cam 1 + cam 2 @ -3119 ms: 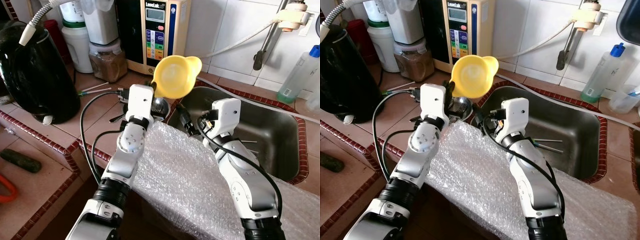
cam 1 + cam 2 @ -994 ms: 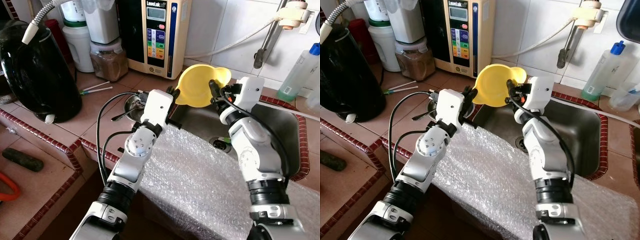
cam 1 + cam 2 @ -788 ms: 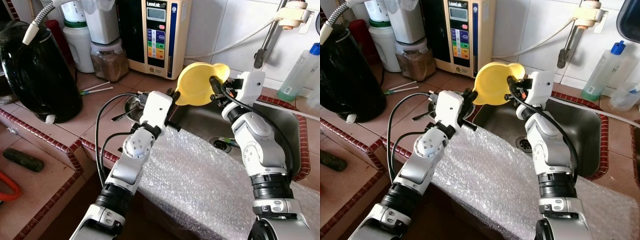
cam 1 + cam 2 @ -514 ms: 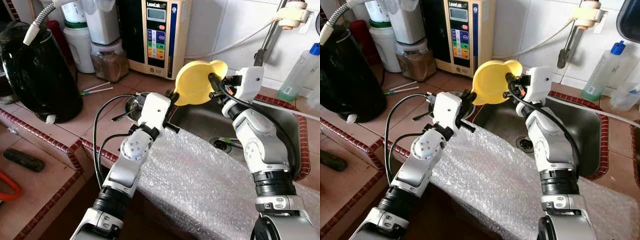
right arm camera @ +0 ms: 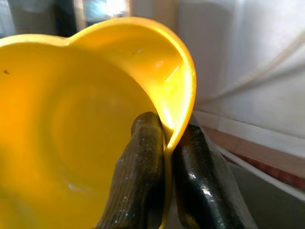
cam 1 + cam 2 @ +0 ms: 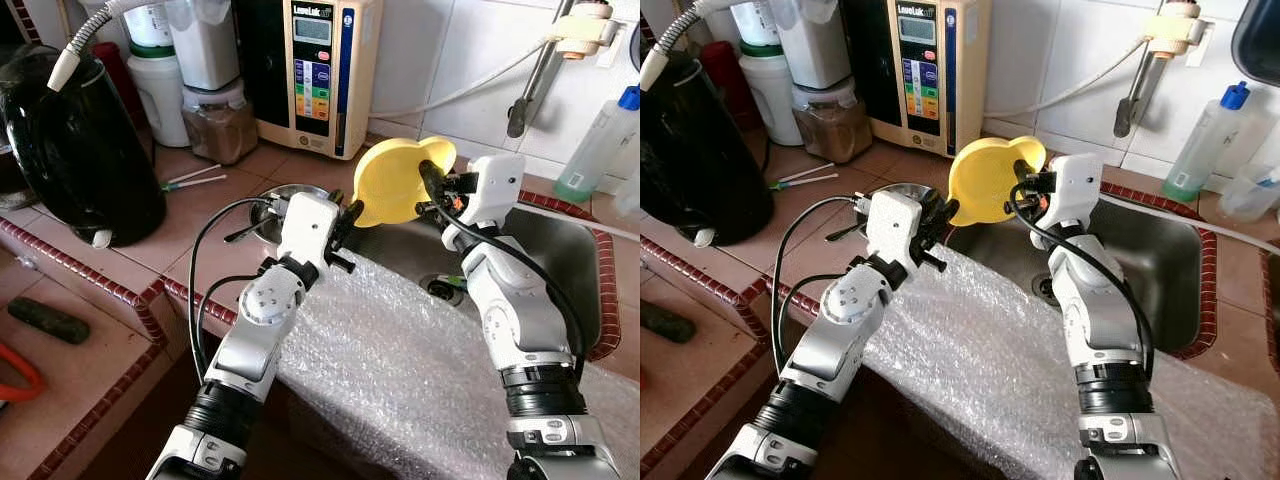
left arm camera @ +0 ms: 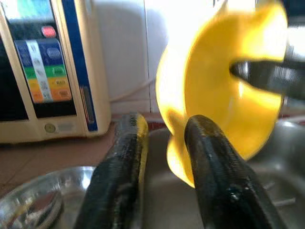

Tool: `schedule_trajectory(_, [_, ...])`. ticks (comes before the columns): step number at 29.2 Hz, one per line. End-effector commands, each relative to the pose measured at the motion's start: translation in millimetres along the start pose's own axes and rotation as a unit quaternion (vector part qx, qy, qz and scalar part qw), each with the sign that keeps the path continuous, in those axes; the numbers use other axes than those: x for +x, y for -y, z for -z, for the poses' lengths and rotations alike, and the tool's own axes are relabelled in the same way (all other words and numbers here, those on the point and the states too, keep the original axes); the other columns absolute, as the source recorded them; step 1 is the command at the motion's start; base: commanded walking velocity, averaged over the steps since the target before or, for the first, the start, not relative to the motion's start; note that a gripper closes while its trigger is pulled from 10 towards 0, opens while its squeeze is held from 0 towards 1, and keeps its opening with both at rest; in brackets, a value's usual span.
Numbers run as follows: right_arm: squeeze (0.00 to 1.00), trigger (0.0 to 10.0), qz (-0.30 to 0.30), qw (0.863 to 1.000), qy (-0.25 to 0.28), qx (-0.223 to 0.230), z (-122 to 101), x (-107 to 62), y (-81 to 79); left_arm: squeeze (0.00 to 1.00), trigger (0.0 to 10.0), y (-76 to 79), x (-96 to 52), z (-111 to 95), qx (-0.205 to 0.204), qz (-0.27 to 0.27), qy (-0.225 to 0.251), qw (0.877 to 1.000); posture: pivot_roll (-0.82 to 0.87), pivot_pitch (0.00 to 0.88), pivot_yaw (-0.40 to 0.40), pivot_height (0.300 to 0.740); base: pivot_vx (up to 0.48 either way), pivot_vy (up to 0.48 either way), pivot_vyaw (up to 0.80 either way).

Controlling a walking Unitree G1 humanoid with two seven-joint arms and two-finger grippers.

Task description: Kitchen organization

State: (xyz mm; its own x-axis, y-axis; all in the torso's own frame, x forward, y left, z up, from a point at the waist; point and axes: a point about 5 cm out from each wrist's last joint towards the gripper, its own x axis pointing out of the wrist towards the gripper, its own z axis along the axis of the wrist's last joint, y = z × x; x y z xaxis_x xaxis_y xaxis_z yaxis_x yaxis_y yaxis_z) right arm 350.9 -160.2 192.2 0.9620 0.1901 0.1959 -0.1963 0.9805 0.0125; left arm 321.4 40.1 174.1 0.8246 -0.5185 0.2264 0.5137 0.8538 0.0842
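Left eye view, right tool pinching yellow bowl rim above sink, left tool narrowly parted, steel bowl beside.

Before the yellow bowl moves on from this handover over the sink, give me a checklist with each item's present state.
1. Right gripper pinches the yellow bowl rim, one finger on each side: ok.
2. Left gripper is free of the bowl: not ok, its fingers straddle the lower rim.
3. Bowl empty: ok.
4. Bowl is held above the sink, touching nothing below: ok.
5. Metal dish beside the left gripper is safe from a knock: cannot tell.
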Motion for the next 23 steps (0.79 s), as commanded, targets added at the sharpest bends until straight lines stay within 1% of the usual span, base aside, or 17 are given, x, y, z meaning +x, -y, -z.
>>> schedule_trajectory(1, [0.0,0.0,0.027,1.0,0.008,0.008,-2.9,1.7,6.9,1.0,10.0,0.7,-0.6,-5.1,-0.006,0.005,0.01,1.0,-0.03,0.0,0.034,0.74,0.0,0.0,0.0])
schedule_trajectory(2, [0.0,0.0,0.034,0.999,0.009,0.012,-3.1,1.9,8.1,1.0,10.0,1.4,-1.0,-4.6,-0.004,0.006,0.008,1.0,-0.03,0.0,0.032,0.74,0.0,0.0,0.0])
schedule_trajectory(6, [0.0,0.0,0.063,0.998,0.013,-0.003,-0.4,0.2,13.7,1.0,10.0,2.3,-2.1,-4.2,-0.009,0.01,0.004,1.0,-0.03,0.0,0.033,0.74,0.0,0.0,0.0])
schedule_trajectory(9, [0.0,0.0,0.071,0.997,0.012,-0.028,3.0,-1.1,16.4,1.0,10.0,4.4,-2.9,-3.3,-0.027,0.028,-0.01,0.999,-0.03,0.0,0.034,0.74,0.0,0.0,0.0])
schedule_trajectory(10, [0.0,0.0,0.075,0.997,0.01,-0.033,4.4,-1.2,17.7,1.0,10.0,3.9,-3.8,-3.3,-0.025,0.031,-0.013,0.999,-0.03,0.0,0.034,0.74,0.0,0.0,0.0])
schedule_trajectory(12, [0.0,0.0,0.085,0.995,0.003,-0.056,8.3,-0.9,22.0,1.0,10.0,2.1,-7.3,-0.9,-0.021,0.042,-0.027,0.999,-0.02,0.0,0.037,0.74,0.0,0.0,0.0])
schedule_trajectory(13, [0.0,0.0,0.085,0.995,0.003,-0.056,8.3,-0.9,22.0,1.0,10.0,2.1,-7.3,-0.9,-0.021,0.042,-0.027,0.999,-0.02,0.0,0.037,0.74,0.0,0.0,0.0])
schedule_trajectory(14, [0.0,0.0,0.092,0.994,-0.009,-0.061,13.2,-0.2,26.0,1.0,10.0,0.5,-10.8,1.9,-0.029,0.042,-0.037,0.998,-0.02,0.0,0.038,0.74,0.0,0.0,0.0])
schedule_trajectory(15, [0.0,0.0,0.106,0.991,-0.026,-0.079,18.9,-0.5,33.0,1.0,10.0,-0.3,-14.8,5.3,-0.045,0.042,-0.051,0.997,-0.01,0.0,0.042,0.74,0.0,0.0,0.0])
schedule_trajectory(17, [0.0,0.0,0.11,0.99,-0.03,-0.084,20.6,-0.5,36.0,1.0,10.0,-0.8,-16.4,6.5,-0.049,0.041,-0.057,0.996,0.0,0.0,0.044,0.74,0.0,0.0,0.0])
schedule_trajectory(18, [0.0,0.0,0.106,0.987,-0.043,-0.11,23.9,-0.3,43.5,1.0,10.0,-3.6,-21.7,7.9,-0.05,0.047,-0.067,0.995,0.0,0.0,0.044,0.74,0.0,0.0,0.0])
schedule_trajectory(20, [0.0,0.0,0.102,0.985,-0.059,-0.123,27.3,-0.7,52.8,1.0,10.0,-9.1,-27.1,9.3,-0.045,0.05,-0.078,0.995,0.0,0.0,0.044,0.74,0.0,0.0,0.0])
schedule_trajectory(21, [0.0,0.0,0.097,0.983,-0.067,-0.137,29.1,-1.0,56.3,1.0,10.0,-12.4,-29.1,10.4,-0.042,0.048,-0.085,0.994,0.0,0.0,0.051,0.74,0.0,0.0,0.0])
schedule_trajectory(22, [0.0,0.0,0.097,0.983,-0.067,-0.137,29.1,-1.0,56.3,1.0,10.0,-12.4,-29.1,10.4,-0.042,0.048,-0.085,0.994,0.0,0.0,0.051,0.74,0.0,0.0,0.0])
schedule_trajectory(23, [0.0,0.0,0.09,0.981,-0.077,-0.154,31.8,-1.5,59.6,1.0,10.0,-16.3,-31.3,11.9,-0.042,0.043,-0.094,0.994,0.0,0.0,0.052,0.74,0.0,0.0,0.0])
